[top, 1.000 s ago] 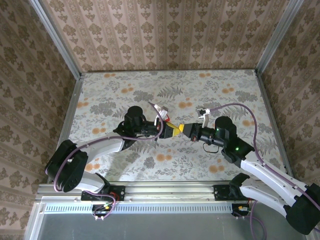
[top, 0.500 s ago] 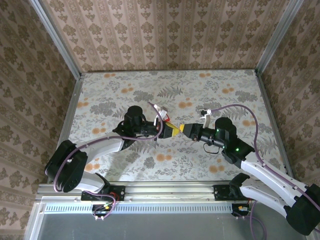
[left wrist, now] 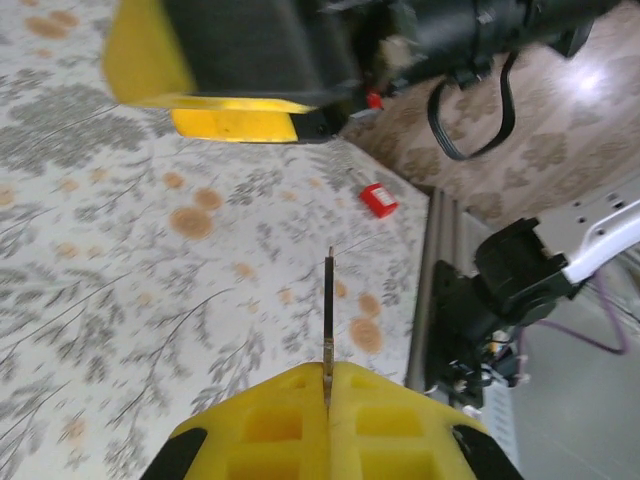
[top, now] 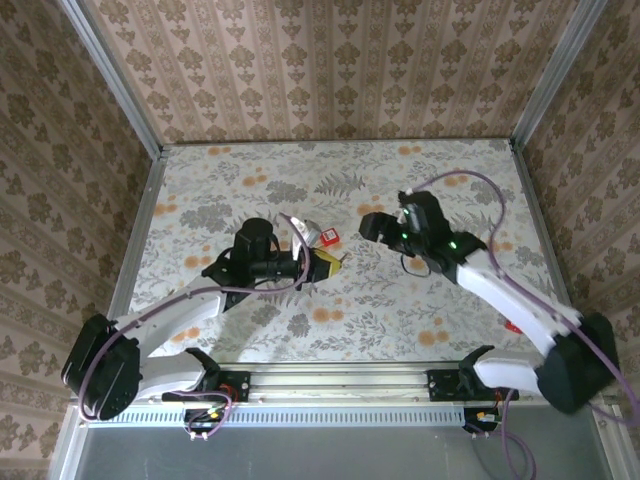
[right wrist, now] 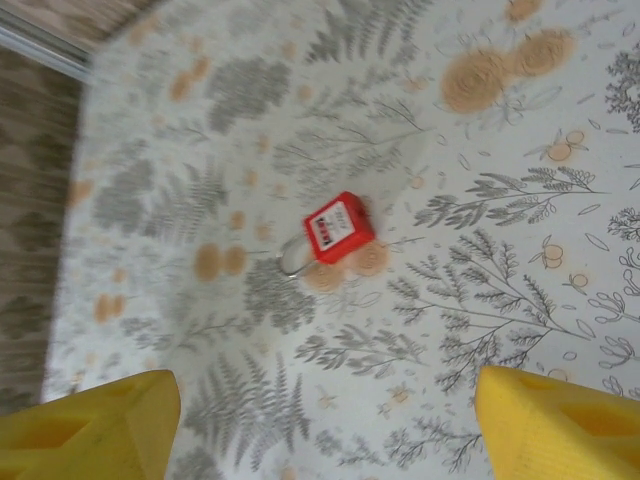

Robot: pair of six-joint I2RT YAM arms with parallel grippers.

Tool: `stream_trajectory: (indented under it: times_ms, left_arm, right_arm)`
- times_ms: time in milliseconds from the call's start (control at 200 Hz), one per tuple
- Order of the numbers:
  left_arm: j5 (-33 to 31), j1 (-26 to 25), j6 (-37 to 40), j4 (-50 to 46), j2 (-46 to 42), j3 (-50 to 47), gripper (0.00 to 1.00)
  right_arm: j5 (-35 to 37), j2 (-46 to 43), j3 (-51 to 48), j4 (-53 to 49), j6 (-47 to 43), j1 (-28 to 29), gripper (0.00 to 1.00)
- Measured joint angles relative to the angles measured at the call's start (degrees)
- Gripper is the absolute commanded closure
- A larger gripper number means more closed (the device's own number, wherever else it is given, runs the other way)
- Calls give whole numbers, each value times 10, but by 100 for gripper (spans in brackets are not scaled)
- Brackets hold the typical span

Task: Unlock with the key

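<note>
Padlock (top: 327, 237) lies flat on table (top: 430, 300). Left gripper (top: 328, 263) sits just near-side of padlock, clamped on key (left wrist: 328, 300), blade sticking out, not touching padlock. Right gripper (right wrist: 325, 415) is right of padlock, jaws wide apart, empty.

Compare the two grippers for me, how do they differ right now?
The left gripper has its jaws shut on the key; the right gripper has its jaws wide open, holding nothing. The left points along the table; the right faces down at the red padlock. Both have yellow fingers.
</note>
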Motion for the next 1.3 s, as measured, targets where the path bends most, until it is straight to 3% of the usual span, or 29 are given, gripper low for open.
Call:
stream_trajectory:
  times_ms: [215, 375, 600, 810, 1075, 1300]
  left_arm:
    - [-59, 12, 7, -49, -48, -47, 100]
    - [-81, 30, 7, -77, -111, -68, 100]
    - [-111, 53, -2, -124, -203, -68, 100]
    - [-122, 76, -15, -148, -234, -68, 100]
    - [-124, 83, -21, -167, -251, -68, 100]
    - [-124, 85, -22, -177, -251, -68, 100]
  right_arm:
    - [18, 219, 143, -54, -12, 39, 25]
    - [29, 327, 246, -98, -99, 58, 28]
    - [69, 369, 284, -183, -259, 62, 26]
    - [113, 405, 323, -227, -372, 71, 24]
    - [151, 505, 399, -246, -444, 96, 23]
    - [186, 531, 456, -260, -475, 101, 22]
